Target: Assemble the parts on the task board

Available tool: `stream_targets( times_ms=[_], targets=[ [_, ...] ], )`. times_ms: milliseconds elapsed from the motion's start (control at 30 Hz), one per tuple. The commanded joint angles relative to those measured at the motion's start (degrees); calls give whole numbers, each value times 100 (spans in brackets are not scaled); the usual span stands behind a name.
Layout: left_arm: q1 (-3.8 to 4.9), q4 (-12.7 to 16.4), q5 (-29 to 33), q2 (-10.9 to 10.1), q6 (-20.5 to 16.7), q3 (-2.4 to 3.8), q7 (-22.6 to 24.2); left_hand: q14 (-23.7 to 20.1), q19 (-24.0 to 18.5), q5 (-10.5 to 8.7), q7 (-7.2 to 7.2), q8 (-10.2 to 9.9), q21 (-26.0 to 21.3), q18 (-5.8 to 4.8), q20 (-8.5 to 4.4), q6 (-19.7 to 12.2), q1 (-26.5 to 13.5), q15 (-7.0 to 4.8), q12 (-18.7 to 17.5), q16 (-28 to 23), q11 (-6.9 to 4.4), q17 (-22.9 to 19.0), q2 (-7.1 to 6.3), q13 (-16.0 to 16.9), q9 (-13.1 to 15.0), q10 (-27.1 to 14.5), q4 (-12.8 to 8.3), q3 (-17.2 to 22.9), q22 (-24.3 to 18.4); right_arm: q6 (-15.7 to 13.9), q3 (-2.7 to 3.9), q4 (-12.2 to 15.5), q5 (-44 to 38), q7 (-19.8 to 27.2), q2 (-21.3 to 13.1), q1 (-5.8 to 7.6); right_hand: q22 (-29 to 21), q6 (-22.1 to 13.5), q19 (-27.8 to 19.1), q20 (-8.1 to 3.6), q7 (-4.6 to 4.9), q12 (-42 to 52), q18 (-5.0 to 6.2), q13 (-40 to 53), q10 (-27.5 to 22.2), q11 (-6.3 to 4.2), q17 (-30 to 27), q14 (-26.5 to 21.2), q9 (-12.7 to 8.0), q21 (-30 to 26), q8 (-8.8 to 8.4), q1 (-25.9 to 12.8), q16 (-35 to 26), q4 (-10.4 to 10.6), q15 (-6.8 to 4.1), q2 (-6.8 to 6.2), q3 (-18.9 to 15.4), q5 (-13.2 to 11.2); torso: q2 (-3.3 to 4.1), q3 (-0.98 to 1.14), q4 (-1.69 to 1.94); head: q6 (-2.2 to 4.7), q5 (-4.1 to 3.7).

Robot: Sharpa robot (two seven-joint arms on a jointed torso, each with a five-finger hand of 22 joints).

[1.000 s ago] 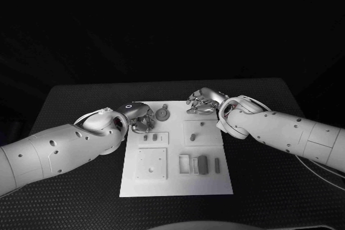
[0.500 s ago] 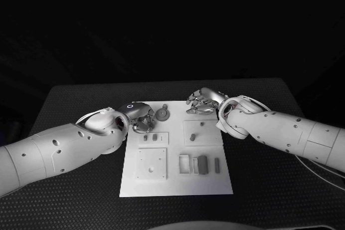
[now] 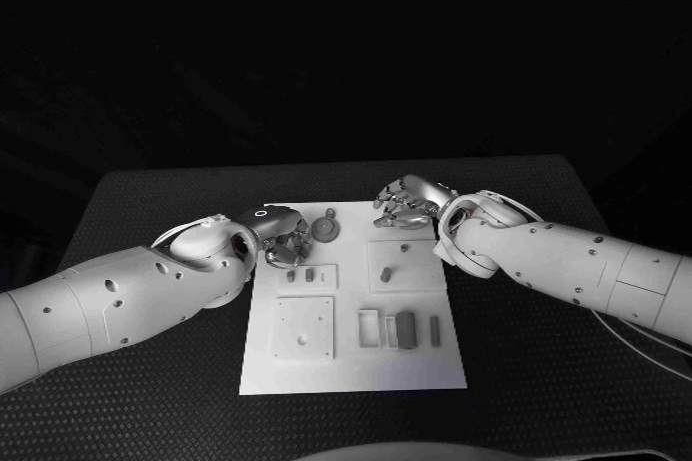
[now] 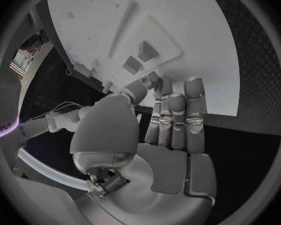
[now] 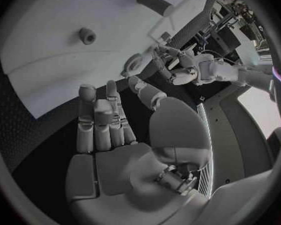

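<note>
From my head, both hands sit at the task board's (image 3: 353,376) far end. Wrist views show more — my left hand (image 4: 172,120) is nearly closed; my right hand (image 5: 106,120) lies part open, fingers straight, holding nothing.

task board (image 3: 353,371) near edge: bare | far end: left hand (image 3: 281,236), right hand (image 3: 408,203) crowd it

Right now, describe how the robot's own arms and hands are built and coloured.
Both arms are thick, smooth white shells dotted with small dark screw holes. The left silver many-fingered hand and the right silver many-fingered hand have segmented metallic fingers and grey palms. A thin cable trails beside the right arm.
</note>
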Motion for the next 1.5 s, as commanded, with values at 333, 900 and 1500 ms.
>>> stream_targets(
  times_ms=[333,900,1500],
  targets=[
    [-24,-71,-39,31,270,-37,-35,44,28,-19,-13,22,10,498,-29,47,-15,-6,-2,11,-12,-7,43,8,9,43,-7,-39,121,10,1,-4,-3,45,8,-3,116,9,14,-31,36,24,337,8,0,20,-7,-28,-8,-16,22,-36,-19,-23,5,30,-4,6,0,-8,3,-17,-14],
    [-25,-68,224,21,115,-42,-28,24,3,-45,120,-152,-46,507,10,-249,-71,60,-74,-44,59,-31,-108,-16,-71,-167,-9,-91,98,21,0,0,1,36,7,-3,115,6,13,-30,36,24,337,8,-1,20,-8,-29,-10,-17,21,-45,-20,-16,5,27,-5,6,-1,0,5,-6,-9],
    [-24,-60,263,-10,-82,-42,-96,15,17,-45,227,-312,-111,540,49,-607,-87,91,-62,-68,90,-40,-255,-6,-161,-255,31,-116,89,11,0,7,2,33,-1,-3,114,-6,9,-31,38,22,337,7,-5,21,-9,-32,-13,-19,16,-44,-22,-18,6,16,-4,7,-1,-2,4,2,-1]
  ],
)
